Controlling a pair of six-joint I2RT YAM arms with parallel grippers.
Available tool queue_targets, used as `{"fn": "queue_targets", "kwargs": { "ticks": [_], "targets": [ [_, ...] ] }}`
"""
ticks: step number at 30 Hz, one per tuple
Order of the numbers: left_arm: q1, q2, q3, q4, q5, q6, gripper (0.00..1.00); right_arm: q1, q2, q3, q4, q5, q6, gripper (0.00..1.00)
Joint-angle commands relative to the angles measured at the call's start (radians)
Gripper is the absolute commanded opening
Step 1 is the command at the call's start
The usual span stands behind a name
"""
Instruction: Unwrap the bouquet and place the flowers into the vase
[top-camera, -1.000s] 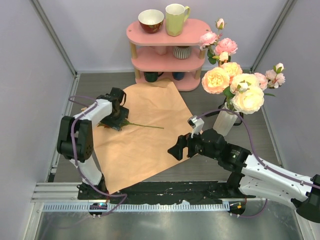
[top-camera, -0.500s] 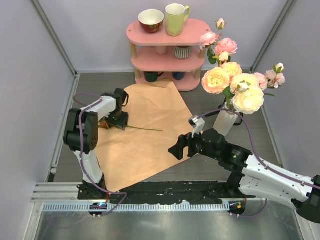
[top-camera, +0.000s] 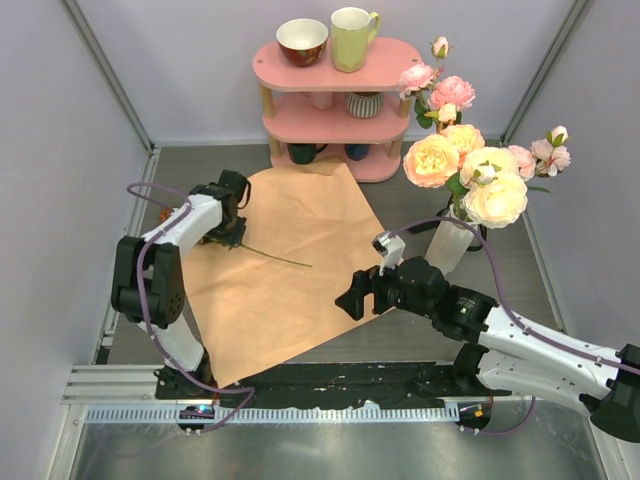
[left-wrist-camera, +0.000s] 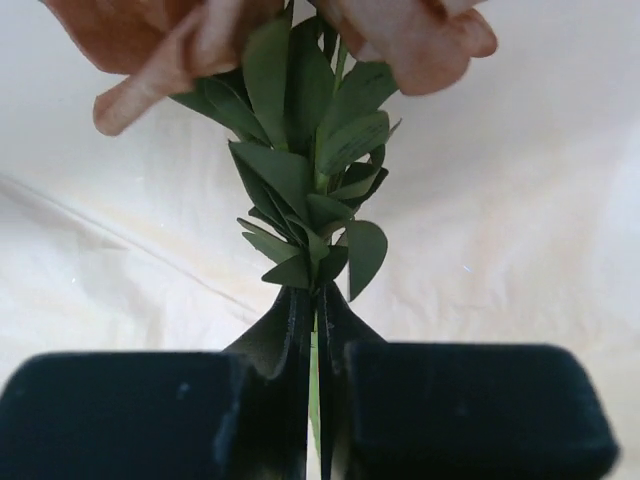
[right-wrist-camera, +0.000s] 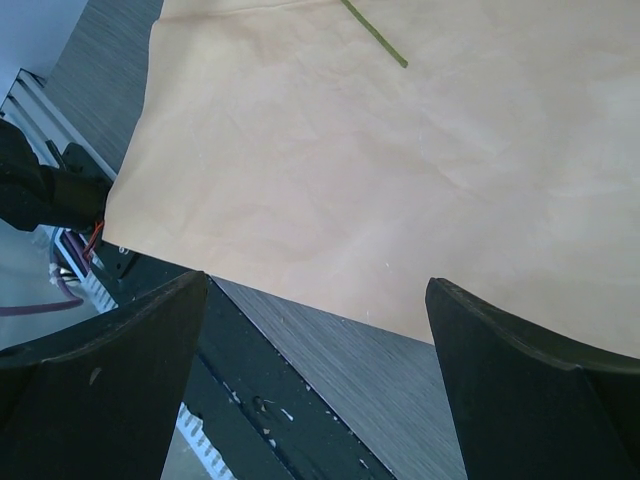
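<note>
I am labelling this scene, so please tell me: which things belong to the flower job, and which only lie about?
Job: rose in the shut left gripper; wrapping paper; vase; flowers already in it.
Lying about: pink shelf; bowl; yellow mug; striped cup.

The desk (top-camera: 200, 165) has a grey wood-grain surface. Plain pale lavender-grey wall panels (top-camera: 180, 70) enclose it on three sides, joined at the rear by slanting metal corner posts (top-camera: 107, 70). A pink three-tier shelf (top-camera: 395, 62) stands against the rear wall. A ribbed metal rail (top-camera: 330, 413) runs along the near edge. Lighting is even and diffuse.
</note>
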Motion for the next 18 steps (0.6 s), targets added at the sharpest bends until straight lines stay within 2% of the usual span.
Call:
{"fn": "queue_targets", "kwargs": {
  "ticks": [1, 6, 8, 9, 13, 15, 17, 18],
  "targets": [
    [-0.007, -0.168, -0.049, 0.036, -0.063, 0.063, 0.0, 0.005, 0.019, 0.049, 0.016, 0.031, -0.012, 0.97],
    [-0.008, -0.359, -0.225, 0.246, 0.047, 0.212, 0.0, 0.005, 0.039, 0.066, 0.015, 0.04, -0.017, 0.97],
    [-0.008, -0.466, -0.296, 0.387, 0.154, 0.322, 0.0, 0.005, 0.05, 0.077, 0.024, 0.034, -0.02, 0.97],
    [-0.008, -0.506, -0.375, 0.495, 0.19, 0.347, 0.0, 0.005, 0.065, 0.081, 0.027, 0.025, -0.024, 0.97],
    [-0.008, -0.725, -0.566, 0.759, 0.319, 0.442, 0.0, 0.005, 0.12, 0.124, 0.047, 0.0, -0.034, 0.97],
    [-0.008, -0.823, -0.638, 0.902, 0.448, 0.499, 0.0, 0.005, 0.142, 0.141, 0.058, -0.037, -0.035, 0.97],
    [-0.008, -0.863, -0.663, 0.967, 0.53, 0.546, 0.0, 0.005, 0.166, 0.161, 0.087, -0.066, -0.029, 0.97],
    [-0.008, -0.891, -0.67, 1.002, 0.625, 0.586, 0.0, 0.005, 0.171, 0.167, 0.101, -0.075, -0.021, 0.97]
  ]
}}
